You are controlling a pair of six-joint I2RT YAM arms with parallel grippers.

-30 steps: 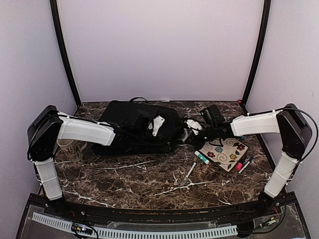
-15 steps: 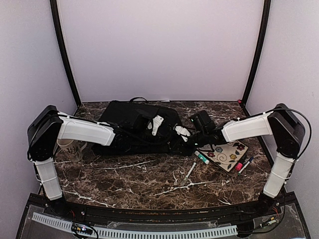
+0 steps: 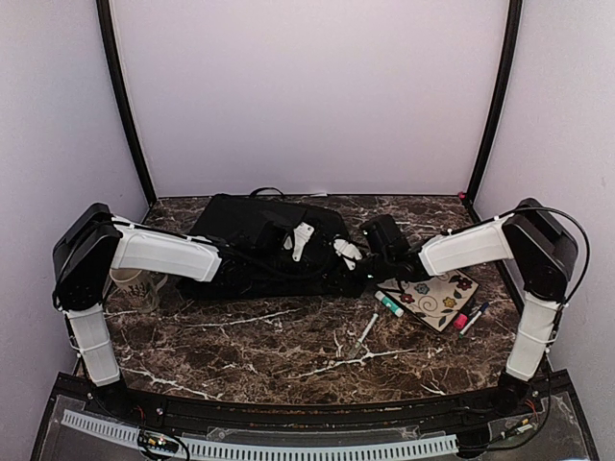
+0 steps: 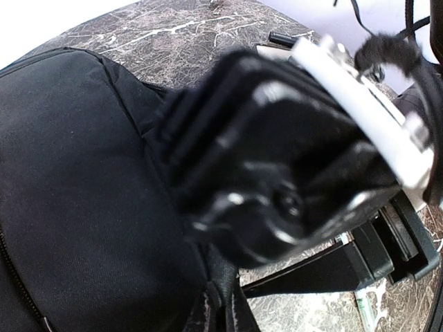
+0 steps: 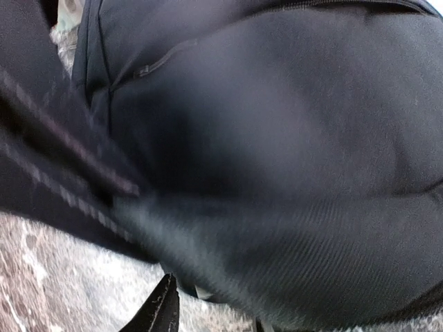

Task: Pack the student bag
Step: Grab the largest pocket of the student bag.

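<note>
The student bag (image 3: 252,238) lies flat at the back of the marble table, black fabric with a zipper (image 5: 149,68) showing in the right wrist view. My left gripper (image 3: 301,242) rests on the bag's right part and is shut on a fold of its fabric (image 4: 223,304). From the right, my right gripper (image 3: 352,255) is at the bag's right edge. Its dark fingertips (image 5: 163,308) stand apart just under the bulging bag (image 5: 291,173), with nothing clearly between them. The right arm's wrist (image 4: 291,159) fills the left wrist view, blurred.
A floral notebook (image 3: 437,293) lies right of the bag, with a green-tipped marker (image 3: 389,304), a white pen (image 3: 366,331) and pink and blue markers (image 3: 471,317) around it. A mug (image 3: 135,288) stands under the left arm at the table's left.
My right arm has moved left, up to the bag's right edge, and its gripper has gone from shut to open. The left arm and the bag have stayed put.
</note>
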